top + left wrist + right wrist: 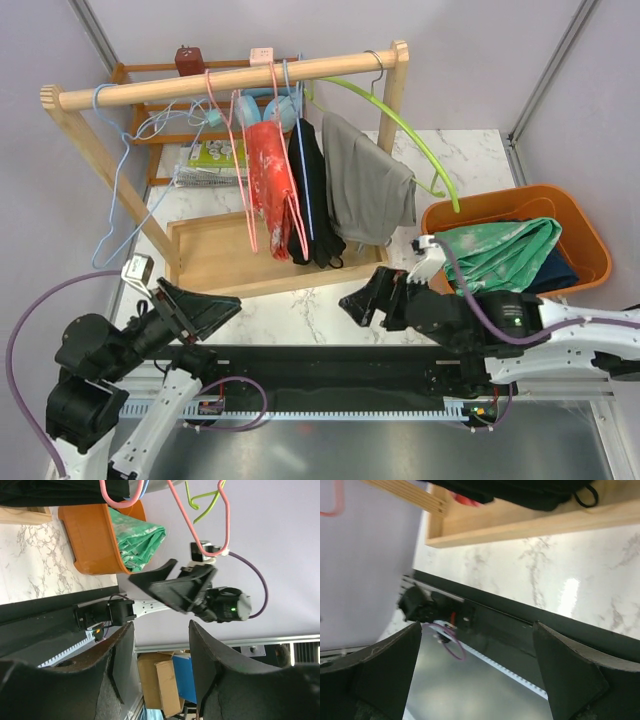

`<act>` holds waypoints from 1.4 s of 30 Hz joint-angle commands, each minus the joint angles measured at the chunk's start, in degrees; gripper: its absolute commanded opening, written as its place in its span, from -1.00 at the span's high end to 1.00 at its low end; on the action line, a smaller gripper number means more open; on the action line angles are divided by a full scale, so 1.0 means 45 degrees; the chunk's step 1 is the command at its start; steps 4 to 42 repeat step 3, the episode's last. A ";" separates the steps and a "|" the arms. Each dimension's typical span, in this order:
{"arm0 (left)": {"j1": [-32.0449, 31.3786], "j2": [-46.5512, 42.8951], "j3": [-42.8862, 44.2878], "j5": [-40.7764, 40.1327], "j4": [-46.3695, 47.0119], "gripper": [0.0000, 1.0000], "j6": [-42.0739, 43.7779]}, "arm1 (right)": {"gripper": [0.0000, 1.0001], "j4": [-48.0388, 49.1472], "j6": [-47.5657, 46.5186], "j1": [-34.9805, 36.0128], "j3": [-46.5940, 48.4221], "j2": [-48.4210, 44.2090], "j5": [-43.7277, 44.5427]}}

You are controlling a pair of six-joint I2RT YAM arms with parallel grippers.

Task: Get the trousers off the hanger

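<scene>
Nearest me, along the bottom of the top view, the left gripper (212,318) sits at lower left with its fingers parted and nothing between them. The right gripper (365,297), just right of centre, is spread wide and also empty. Across the upper half stands the wooden clothes rack (230,80), where a red garment (268,185), a black one (310,195) and a grey one (365,185) hang, the grey one on a green hanger (425,150). At the right edge is the orange basin (590,240). The mint-green trousers (500,255) lie folded inside it, on top of the navy denim trousers (556,272). A shallow wooden tray (215,260) rests below the rack.
</scene>
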 commanded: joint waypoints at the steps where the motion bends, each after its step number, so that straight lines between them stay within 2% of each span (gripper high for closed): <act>1: -0.0051 -0.0715 -0.0827 0.0575 0.0958 -0.12 -0.0702 | -0.96 0.0909 0.0589 0.0031 -0.1739 -0.0497 -0.0162; 3: -0.0051 -0.1049 -0.1585 0.0848 0.1521 -0.15 -0.0897 | -0.96 0.1750 0.0317 0.0031 -0.2543 -0.1395 -0.0356; 42: -0.0051 -0.1049 -0.1585 0.0848 0.1521 -0.15 -0.0897 | -0.96 0.1750 0.0317 0.0031 -0.2543 -0.1395 -0.0356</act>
